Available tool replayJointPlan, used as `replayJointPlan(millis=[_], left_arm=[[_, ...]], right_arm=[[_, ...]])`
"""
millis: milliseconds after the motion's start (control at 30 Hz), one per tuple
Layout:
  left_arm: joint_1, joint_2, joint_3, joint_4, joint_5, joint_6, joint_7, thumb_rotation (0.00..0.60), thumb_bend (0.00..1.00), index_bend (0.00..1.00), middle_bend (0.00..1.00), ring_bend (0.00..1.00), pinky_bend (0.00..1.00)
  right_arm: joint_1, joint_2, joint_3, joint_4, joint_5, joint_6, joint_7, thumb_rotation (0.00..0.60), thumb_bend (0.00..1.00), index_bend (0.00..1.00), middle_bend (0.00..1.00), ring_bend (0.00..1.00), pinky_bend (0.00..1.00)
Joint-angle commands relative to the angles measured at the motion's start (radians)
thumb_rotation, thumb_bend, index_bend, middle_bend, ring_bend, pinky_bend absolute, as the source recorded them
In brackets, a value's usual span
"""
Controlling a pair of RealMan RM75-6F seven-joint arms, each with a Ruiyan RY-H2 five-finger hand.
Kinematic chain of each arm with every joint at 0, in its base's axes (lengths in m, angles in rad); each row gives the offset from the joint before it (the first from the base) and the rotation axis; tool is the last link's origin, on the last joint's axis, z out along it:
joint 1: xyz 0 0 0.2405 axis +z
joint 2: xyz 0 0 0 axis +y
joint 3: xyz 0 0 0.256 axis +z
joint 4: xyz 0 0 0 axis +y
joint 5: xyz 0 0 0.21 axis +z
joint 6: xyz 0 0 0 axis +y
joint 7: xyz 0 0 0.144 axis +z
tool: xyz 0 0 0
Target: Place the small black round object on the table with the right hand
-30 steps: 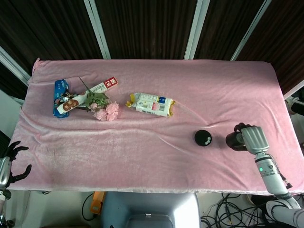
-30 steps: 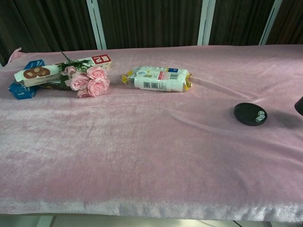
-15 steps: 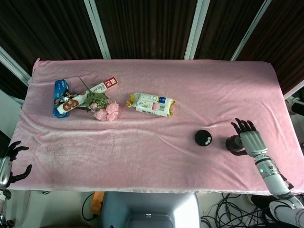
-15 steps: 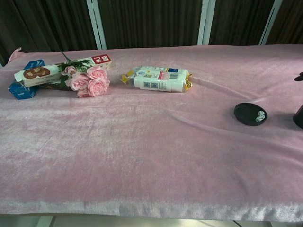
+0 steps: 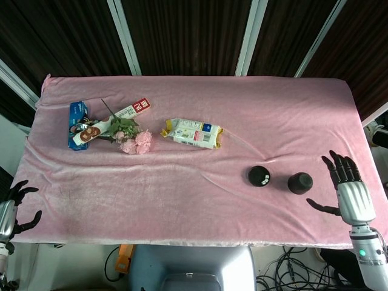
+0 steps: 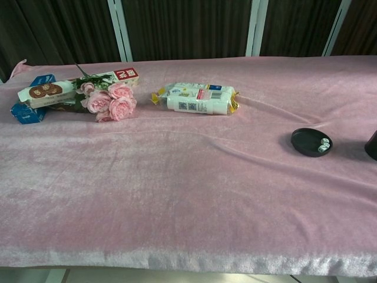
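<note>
A small black round object [image 5: 300, 182] stands on the pink tablecloth [image 5: 200, 145] at the right; the chest view shows only its edge [image 6: 372, 146] at the right border. Just left of it lies a flat black round dish [image 5: 259, 176] with small white dice in it, also seen in the chest view [image 6: 311, 142]. My right hand [image 5: 348, 188] is open to the right of the small black object, apart from it, fingers spread. My left hand [image 5: 13, 206] is open past the table's front left corner.
A snack packet [image 5: 192, 133] lies mid-table. Pink roses [image 5: 132, 138], a red-and-white box [image 5: 130, 111] and a blue box [image 5: 77, 122] sit at the back left. The table's front edge runs just below the hands.
My right hand has let go of the small black object and drawn back to the right and toward the front edge, fingers spreading. The object now stands alone.
</note>
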Motion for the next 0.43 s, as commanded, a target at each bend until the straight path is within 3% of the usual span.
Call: replayJointPlan(millis=[33, 433], left_arm=[[-0.003, -0.002, 0.001, -0.001, -0.003, -0.004, 0.01, 0.6, 0.36, 0.29, 0.1, 0.12, 0.34], [-0.007, -0.008, 0.0, -0.003, -0.014, -0.006, 0.029, 0.6, 0.36, 0.29, 0.1, 0.12, 0.34]], right_arm=[[-0.074, -0.045, 0.025, 0.004, 0.033, 0.09, -0.051, 0.6, 0.13, 0.0, 0.0, 0.0, 0.02], [-0.076, -0.057, 0.05, 0.021, 0.047, 0.036, 0.011, 0.6, 0.13, 0.0, 0.0, 0.0, 0.04]])
